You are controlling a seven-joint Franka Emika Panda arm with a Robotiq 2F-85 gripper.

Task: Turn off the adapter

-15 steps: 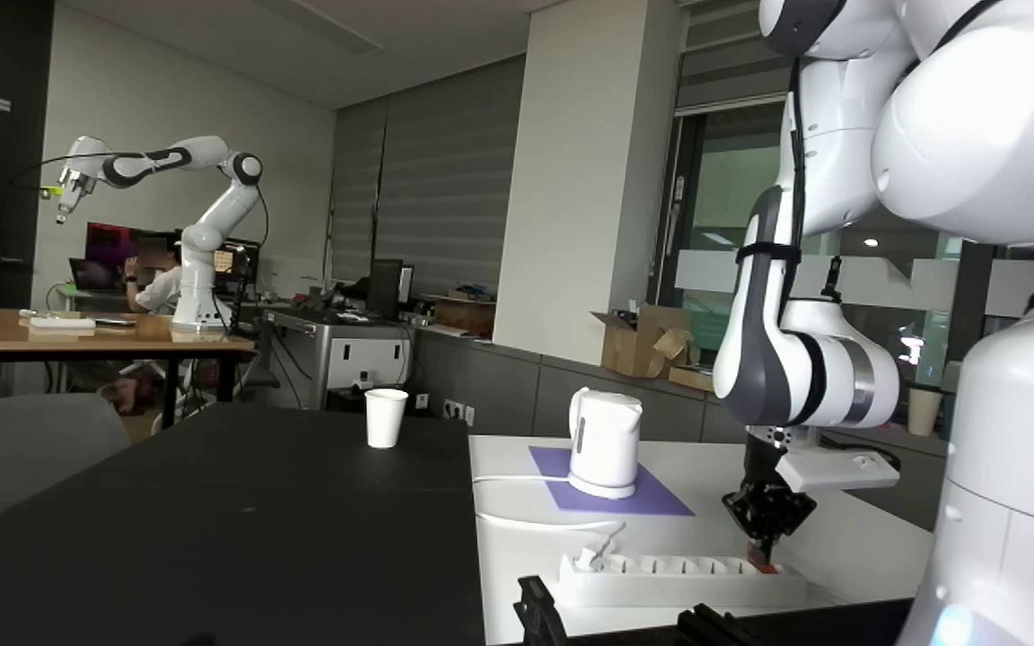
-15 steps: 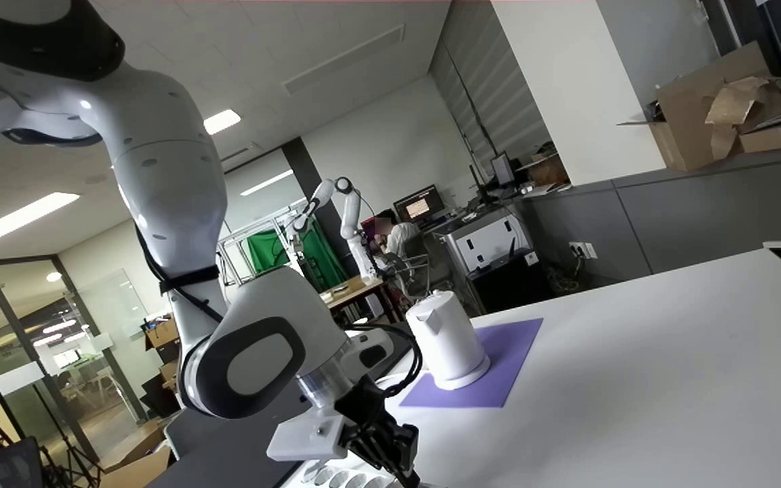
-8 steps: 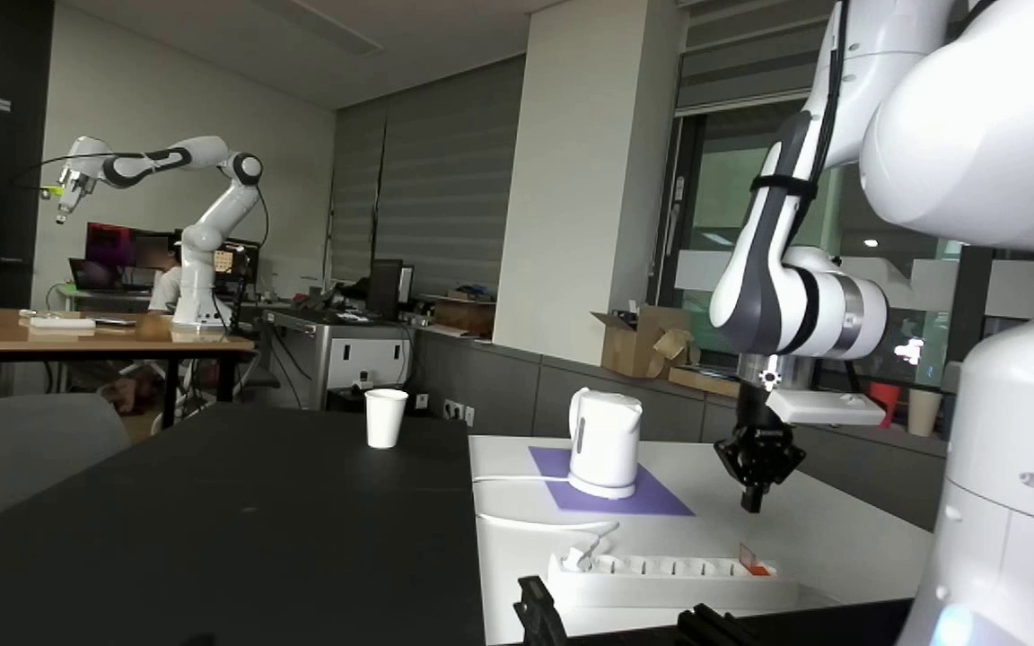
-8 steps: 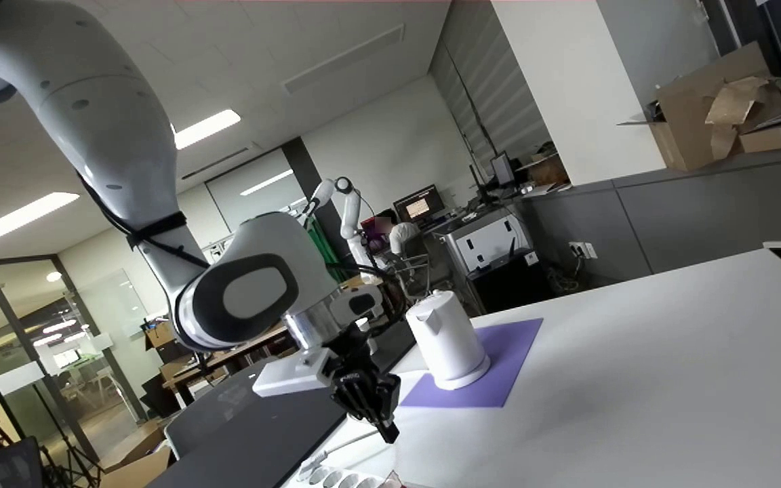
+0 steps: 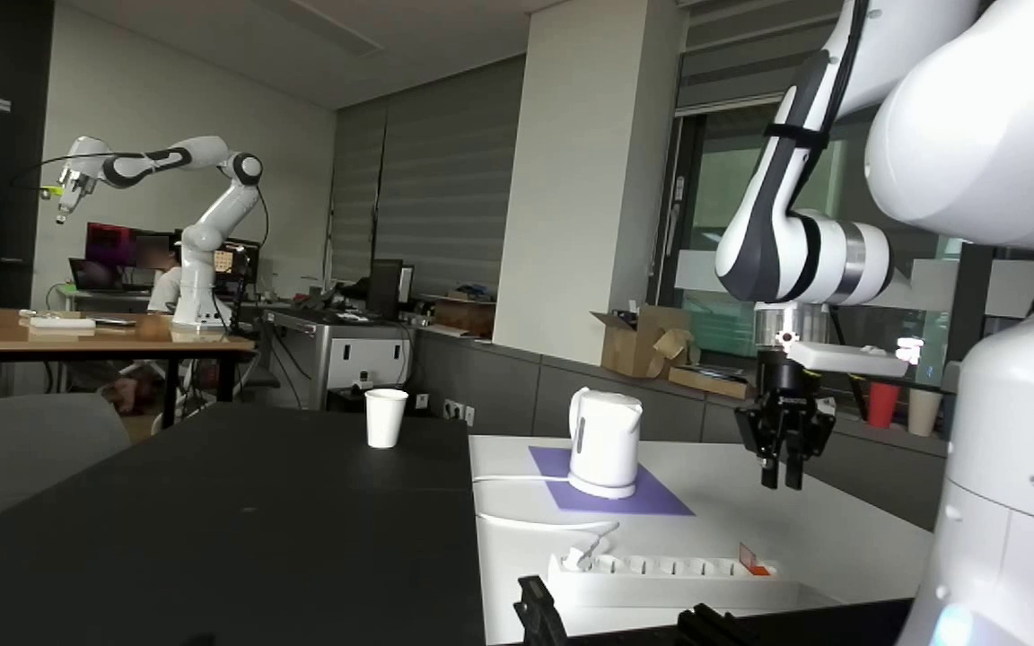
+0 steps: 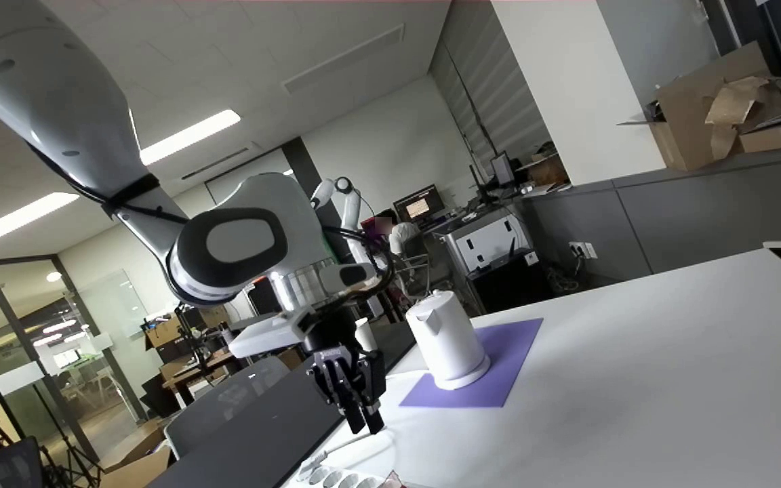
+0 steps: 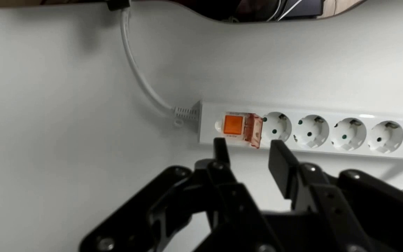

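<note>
On the near part of the white table (image 5: 849, 547), the strip (image 5: 674, 589) runs left to right in an exterior view, its switch (image 7: 233, 125) at the right end, the flap (image 7: 255, 131) standing up beside it. The gripper (image 7: 249, 159) hangs well above that end, jaws parted and holding nothing; in the wrist view the switch lies beyond them, left of the gap's middle. A second ago the gripper was down at the switch; half a second ago, raised with jaws together.
</note>
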